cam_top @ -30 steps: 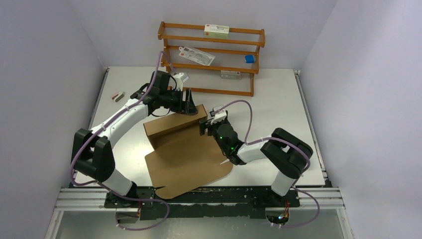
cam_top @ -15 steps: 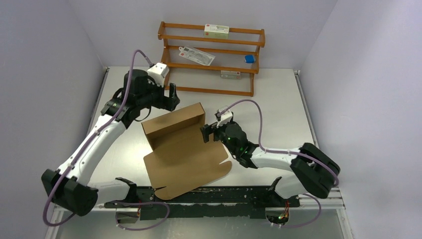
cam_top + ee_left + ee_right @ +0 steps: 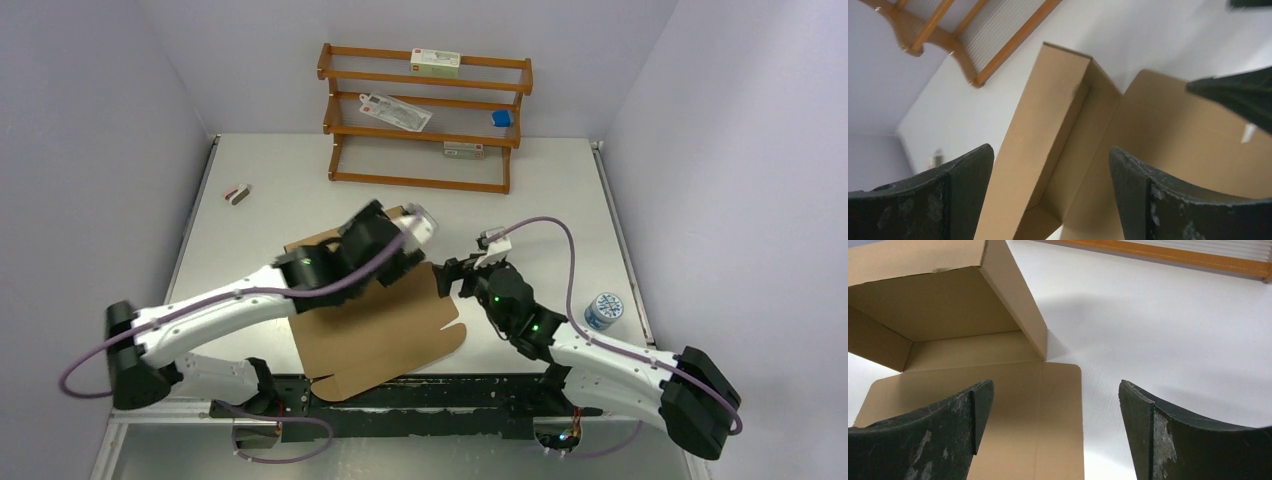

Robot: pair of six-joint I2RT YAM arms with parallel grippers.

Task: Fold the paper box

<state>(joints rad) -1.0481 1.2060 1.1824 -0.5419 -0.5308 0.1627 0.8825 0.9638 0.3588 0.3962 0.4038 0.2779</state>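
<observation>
lying close to the left edge of the counter (image 3: 560, 200), toward the far side, is a small dark-and-pale item (image 3: 237, 194). the left arm stretches high from the near left corner toward the middle. the left gripper (image 3: 397, 266) sits over the raised far part of the paper box (image 3: 385, 325). in the left wrist view the left gripper (image 3: 1048, 152) has its fingers (image 3: 923, 200) wide apart, with the box's upright wall (image 3: 1058, 115) showing between them. whether they touch the cardboard i cannot tell.

the paper box rests in the middle of the counter, half formed. its far portion stands up as walls around a shallow tray, and a flat panel with rounded corners lies toward the near edge and reaches it. behind it, along the far edge, stands the wooden rack (image 3: 420, 182) with small white cartons (image 3: 436, 62) on its shelves.

just right of the flat panel's right edge is the right gripper (image 3: 447, 277), pointing at the box. in the right wrist view the right gripper (image 3: 1055, 385) is spread open and holds nothing. the box's right corner wall (image 3: 1013, 295) lies ahead of it and bare counter to its right. near the right edge sits a small round blue-and-white tub (image 3: 603, 310), well apart from the box.
</observation>
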